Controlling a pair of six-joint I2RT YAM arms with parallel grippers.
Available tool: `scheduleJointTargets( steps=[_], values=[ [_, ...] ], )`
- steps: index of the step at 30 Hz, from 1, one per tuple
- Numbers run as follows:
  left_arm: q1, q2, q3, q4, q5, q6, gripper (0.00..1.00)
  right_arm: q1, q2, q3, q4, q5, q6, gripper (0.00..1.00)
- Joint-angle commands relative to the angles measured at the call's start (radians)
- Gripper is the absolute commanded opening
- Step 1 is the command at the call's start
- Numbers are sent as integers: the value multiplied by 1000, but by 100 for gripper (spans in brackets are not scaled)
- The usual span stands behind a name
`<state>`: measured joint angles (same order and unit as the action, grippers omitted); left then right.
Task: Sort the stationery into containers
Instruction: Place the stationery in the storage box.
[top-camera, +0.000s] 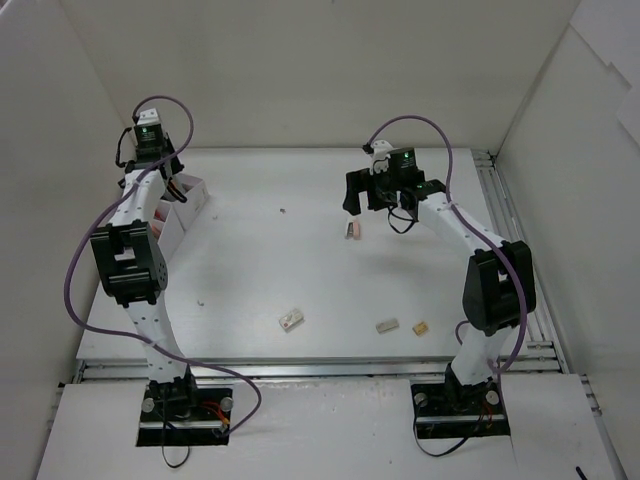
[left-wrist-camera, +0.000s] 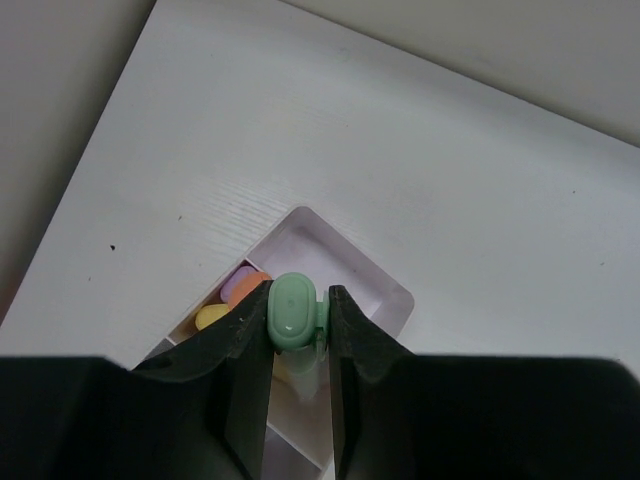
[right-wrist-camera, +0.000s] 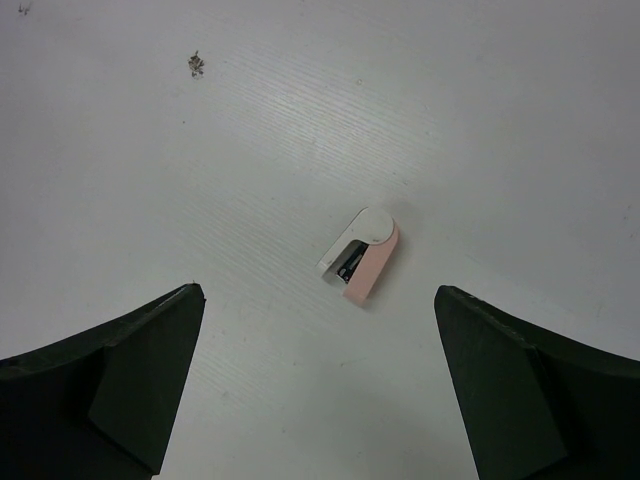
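Observation:
My left gripper (left-wrist-camera: 300, 325) is shut on a green highlighter (left-wrist-camera: 293, 315), held end-on above the far compartment of the white organiser (left-wrist-camera: 385, 285). That compartment holds purple (left-wrist-camera: 238, 283), orange (left-wrist-camera: 252, 287) and yellow (left-wrist-camera: 212, 316) highlighters. In the top view the left gripper (top-camera: 160, 170) is over the organiser (top-camera: 192, 200) at the far left. My right gripper (right-wrist-camera: 320, 390) is open and empty, above a small pink and white stapler (right-wrist-camera: 360, 255), which also shows in the top view (top-camera: 352, 229) under the right gripper (top-camera: 372, 200).
Three small items lie near the front of the table: a whitish eraser (top-camera: 291, 320), a grey-tan eraser (top-camera: 387, 325) and a tan eraser (top-camera: 421, 327). White walls close in the table on the left, back and right.

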<state>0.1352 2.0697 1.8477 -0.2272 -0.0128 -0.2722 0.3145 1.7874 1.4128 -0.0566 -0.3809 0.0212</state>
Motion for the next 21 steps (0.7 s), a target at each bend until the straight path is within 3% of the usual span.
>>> scheduleJointTargets(
  steps=[1, 5, 8, 10, 14, 16, 21],
  values=[
    [9, -37, -21, 84, -38, -27, 0, -6, -77, -6, 23, 16, -12, 98],
    [9, -49, -45, 89, -59, -32, 2, -8, -86, -20, 20, 20, -44, 98],
    [-12, -65, -71, 91, -99, -24, 19, -9, -92, -25, 20, 22, -46, 98],
    [-22, -69, -76, 83, -128, -18, 25, -11, -94, -29, 18, 19, -43, 98],
    [-32, -91, -77, 68, -141, -22, 50, -9, -108, -34, 18, 7, -38, 98],
    [-32, -118, -97, 69, -151, -27, 57, -6, -118, -38, 17, 2, -37, 98],
    [-32, -196, -154, 77, -141, -39, 64, -9, -151, -58, 18, -6, -38, 98]
  ],
)
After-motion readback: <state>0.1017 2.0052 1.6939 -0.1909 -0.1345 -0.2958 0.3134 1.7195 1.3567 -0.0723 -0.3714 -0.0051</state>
